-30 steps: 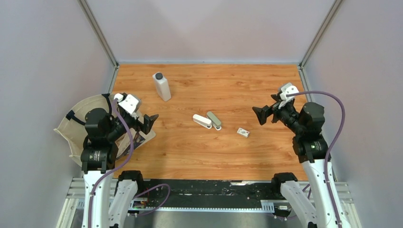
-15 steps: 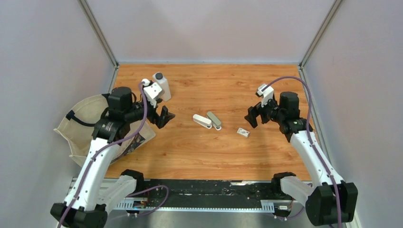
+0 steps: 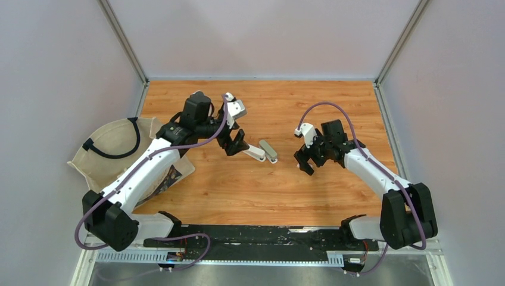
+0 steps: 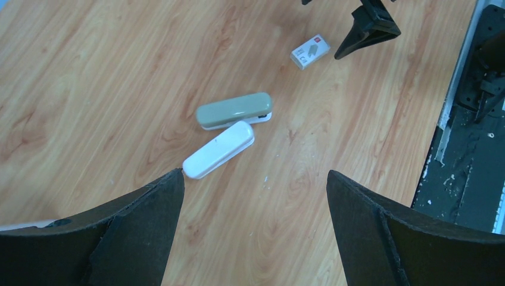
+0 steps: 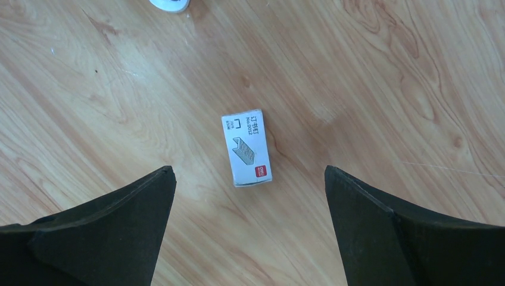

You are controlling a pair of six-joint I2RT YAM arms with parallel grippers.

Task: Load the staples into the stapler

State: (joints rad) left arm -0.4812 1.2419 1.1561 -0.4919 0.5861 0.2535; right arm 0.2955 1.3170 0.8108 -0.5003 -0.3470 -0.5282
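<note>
Two staplers lie side by side mid-table, a white stapler (image 4: pixel 218 149) (image 3: pixel 255 154) and an olive-green stapler (image 4: pixel 234 110) (image 3: pixel 268 150). My left gripper (image 4: pixel 255 173) (image 3: pixel 236 145) hangs open just left of them, its left fingertip close to the white stapler's end, nothing between the fingers. The staples, a small white printed box (image 5: pixel 247 147) (image 4: pixel 310 50), lie flat on the wood. My right gripper (image 5: pixel 249 169) (image 3: pixel 304 161) hovers open above the box, which sits just beyond the line between the fingertips. From above the box is hidden under that gripper.
A cream tote bag (image 3: pixel 104 155) with dark handles lies at the table's left edge beneath the left arm. A black rail (image 3: pixel 256 235) runs along the near edge. Grey walls close in the wooden table (image 3: pixel 333 107) on three sides.
Both arms have swung inward from the sides. The left gripper now sits beside the staplers and the right gripper over the staples box. Both grippers stayed open; nothing on the table moved.
</note>
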